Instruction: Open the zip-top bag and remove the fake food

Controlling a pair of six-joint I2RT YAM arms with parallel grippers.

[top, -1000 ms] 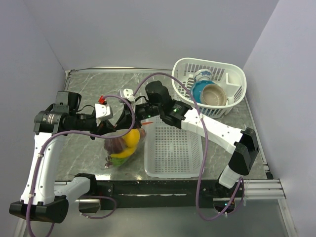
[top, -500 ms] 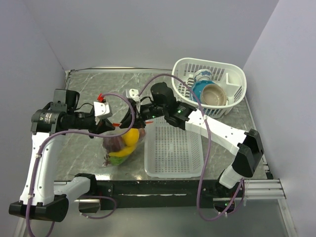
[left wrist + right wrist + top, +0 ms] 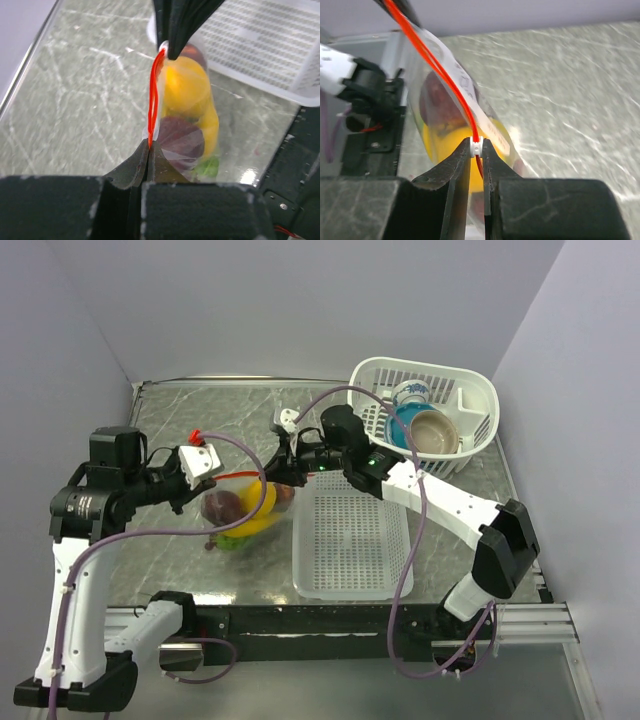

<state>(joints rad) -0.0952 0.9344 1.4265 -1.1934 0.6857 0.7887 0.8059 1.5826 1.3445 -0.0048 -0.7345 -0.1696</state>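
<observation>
Left gripper: jaws closed flat on one end of the orange-red zipper strip, no gap visible between them; grip judged sound as an anchor.

Zip-top bag: strung taut between the two grippers, its body hanging below the strip and directly ahead of the left fingertips; whether its bottom touches the table cannot be told.

Fake food: all inside the bag; a dark red apple just beyond the left jaws, a green piece below it, a yellow round fruit farther out toward the other end.

Right gripper: jaws nearly closed, pinching what appears to be a white slider on the strip; the strip runs up and away from its tips toward the left gripper.

Step in hand, as judged: opening the seal. Recommendation: left gripper to hold fast; right gripper to draw the slider straight along the strip's line, without twist; tension moderate, since the film may tear or the slider slip from so narrow a pinch; mouth held uppermost so no fruit spills short of the flat white basket below the right gripper.
</observation>
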